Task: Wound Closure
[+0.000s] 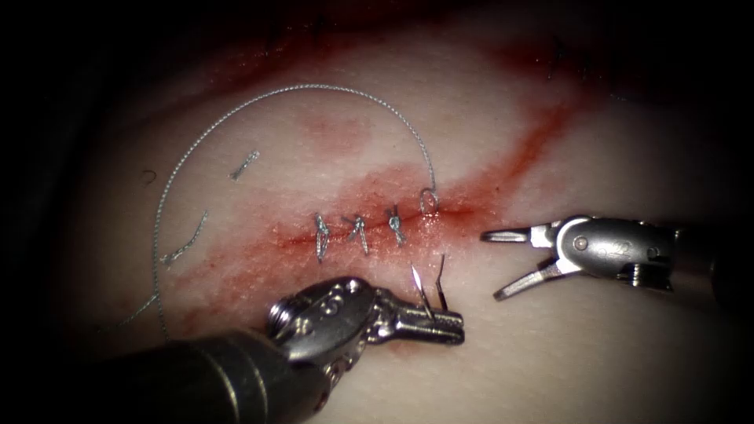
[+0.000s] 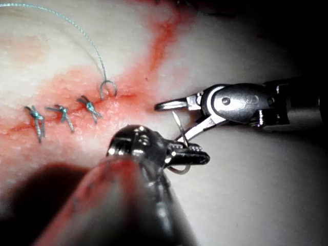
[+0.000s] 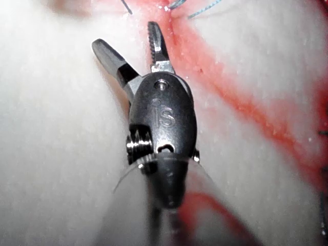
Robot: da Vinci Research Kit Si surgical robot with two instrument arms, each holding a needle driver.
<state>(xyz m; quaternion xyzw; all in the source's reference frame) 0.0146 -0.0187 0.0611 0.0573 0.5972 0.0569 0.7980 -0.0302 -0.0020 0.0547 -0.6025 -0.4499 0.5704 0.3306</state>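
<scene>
Fingers [image 1: 440, 323] over needle [image 1: 417, 279] mid-curve, hiding only that part.

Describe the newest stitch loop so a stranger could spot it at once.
Find the red horizontal cut across the pale pork tissue, crossed by three knotted grey stitches. At the right end of that row stands the small open thread loop. Unlike its neighbours, it is unknotted, and a long grey thread arcs away from it.

Right tool [image 3: 162, 115] wrist housing: engraved mark reads approx. "iS"; nothing else legible.
</scene>
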